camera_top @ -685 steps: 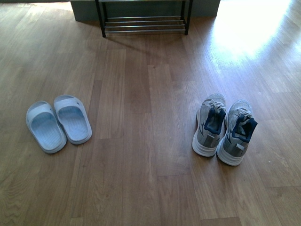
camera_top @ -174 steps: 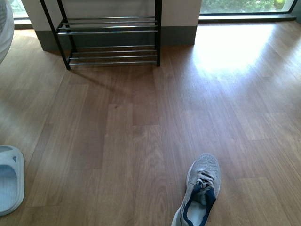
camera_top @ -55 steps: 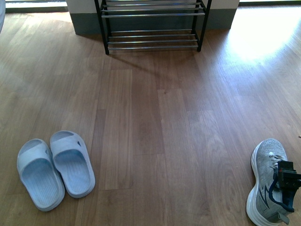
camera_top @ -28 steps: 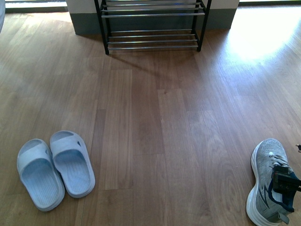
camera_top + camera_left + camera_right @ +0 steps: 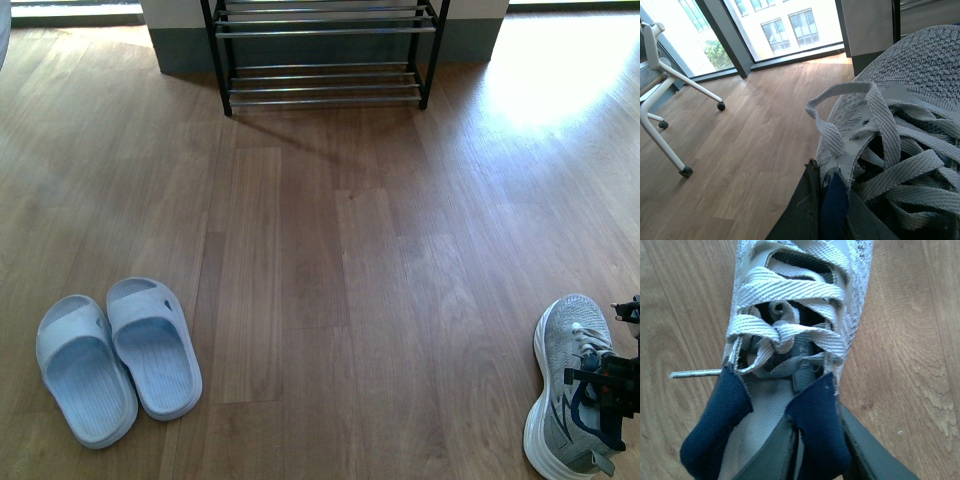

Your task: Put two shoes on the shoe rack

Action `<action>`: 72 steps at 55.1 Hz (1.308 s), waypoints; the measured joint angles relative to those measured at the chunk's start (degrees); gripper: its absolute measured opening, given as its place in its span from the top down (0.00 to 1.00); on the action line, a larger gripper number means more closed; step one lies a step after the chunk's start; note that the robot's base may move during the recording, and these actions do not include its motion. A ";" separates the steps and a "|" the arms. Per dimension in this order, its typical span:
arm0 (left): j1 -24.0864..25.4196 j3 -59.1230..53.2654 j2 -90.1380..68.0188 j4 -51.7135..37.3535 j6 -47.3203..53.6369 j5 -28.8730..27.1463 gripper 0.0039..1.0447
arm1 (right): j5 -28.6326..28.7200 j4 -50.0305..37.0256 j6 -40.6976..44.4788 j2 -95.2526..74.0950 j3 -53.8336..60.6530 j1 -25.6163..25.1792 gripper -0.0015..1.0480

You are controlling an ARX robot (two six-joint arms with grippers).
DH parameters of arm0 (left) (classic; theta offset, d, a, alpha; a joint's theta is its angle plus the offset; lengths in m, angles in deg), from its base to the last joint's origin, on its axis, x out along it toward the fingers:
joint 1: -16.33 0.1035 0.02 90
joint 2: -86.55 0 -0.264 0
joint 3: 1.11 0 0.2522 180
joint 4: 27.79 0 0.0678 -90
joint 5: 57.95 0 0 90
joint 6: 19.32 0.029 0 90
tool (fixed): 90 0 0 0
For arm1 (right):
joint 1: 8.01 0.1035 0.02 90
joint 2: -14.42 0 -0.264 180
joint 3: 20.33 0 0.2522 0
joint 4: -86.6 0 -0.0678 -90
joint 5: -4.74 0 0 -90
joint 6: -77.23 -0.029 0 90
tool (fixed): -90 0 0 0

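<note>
Floorboards of brown wood stretch wide between me and the black-framed shoe rack with chrome bars. It stands at the top centre of the front view, well apart from both shoes, and so long a carry could shake a weak hold loose. The pair of pale blue rubber slides sits at lower left, not my concern yet. At lower right the grey knit sneaker with navy lining and white sole rests on the floor, my right gripper closing on its navy collar alone. My left gripper pinches a navy fabric edge of a second grey knit sneaker, which fills the right of that wrist view. Soft fabric may fold or slip, letting either shoe swing and drop. The loose lace end could snag on the bars.
</note>
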 joint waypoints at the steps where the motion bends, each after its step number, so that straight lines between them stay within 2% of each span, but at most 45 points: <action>1: 0.00 0.00 0.00 0.00 0.00 0.00 0.99 | 0.02 -0.02 0.26 0.00 0.02 0.07 0.86; 7: 0.00 0.00 0.00 0.00 0.00 0.00 0.99 | -0.22 -0.55 1.14 0.20 0.48 0.26 0.99; 21: 0.00 0.00 0.00 0.00 0.00 0.00 0.99 | 1.09 -1.25 6.91 9.25 6.43 2.84 0.99; 38: 0.00 0.00 0.00 0.00 0.00 -0.02 0.99 | 7.08 1.64 12.37 42.34 20.20 8.11 0.99; 48: 0.00 0.00 0.00 0.00 0.00 0.00 0.99 | 10.60 9.94 12.85 66.71 28.81 11.43 0.99; 55: 0.00 0.00 0.00 0.00 0.00 0.00 0.99 | 12.28 20.79 12.24 88.59 33.18 13.73 0.99; 63: 0.00 0.00 0.00 0.00 0.00 0.00 0.99 | 11.34 31.69 12.13 115.45 36.96 17.68 0.99; 66: 0.00 0.00 0.00 0.00 0.00 -0.02 0.99 | 11.61 32.06 12.44 123.25 37.48 18.12 0.99; 72: 0.00 0.00 0.00 0.00 0.00 0.00 0.99 | 11.65 32.04 12.46 125.87 37.16 18.18 0.99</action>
